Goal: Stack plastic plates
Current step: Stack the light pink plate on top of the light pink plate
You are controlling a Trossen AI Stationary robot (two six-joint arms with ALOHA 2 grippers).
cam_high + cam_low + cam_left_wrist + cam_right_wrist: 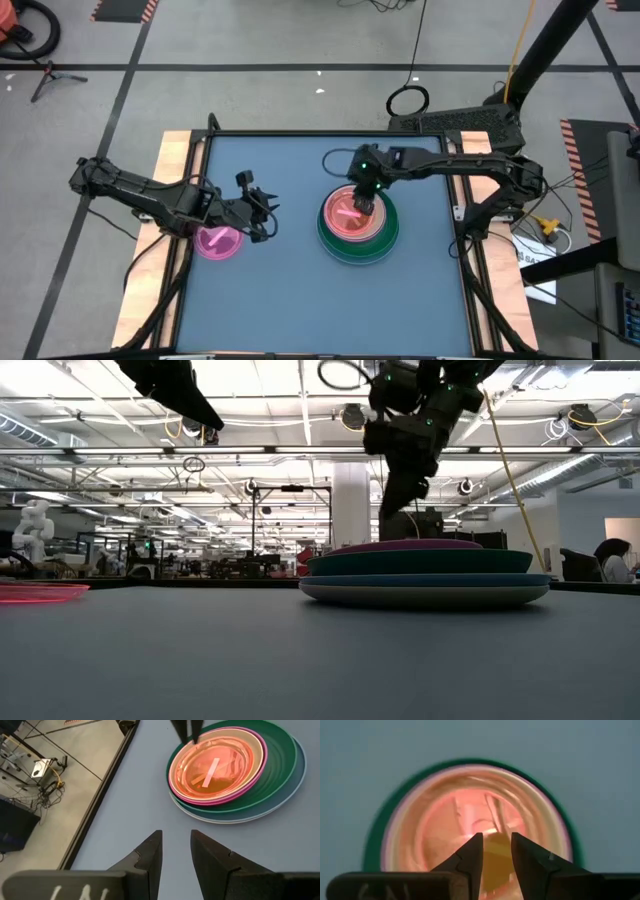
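Overhead, striplit hall beyond blue-grey table (300, 290).

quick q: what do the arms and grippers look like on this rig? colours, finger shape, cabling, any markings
Both arms are black, jointed, with black cables looping along the links. The left gripper and right gripper each have two dark, wedge-shaped fingers tapering to narrow tips. Pale scrawled markings show on the bar below the fingers in both wrist views; unreadable. A green light glows on the right arm's wrist.
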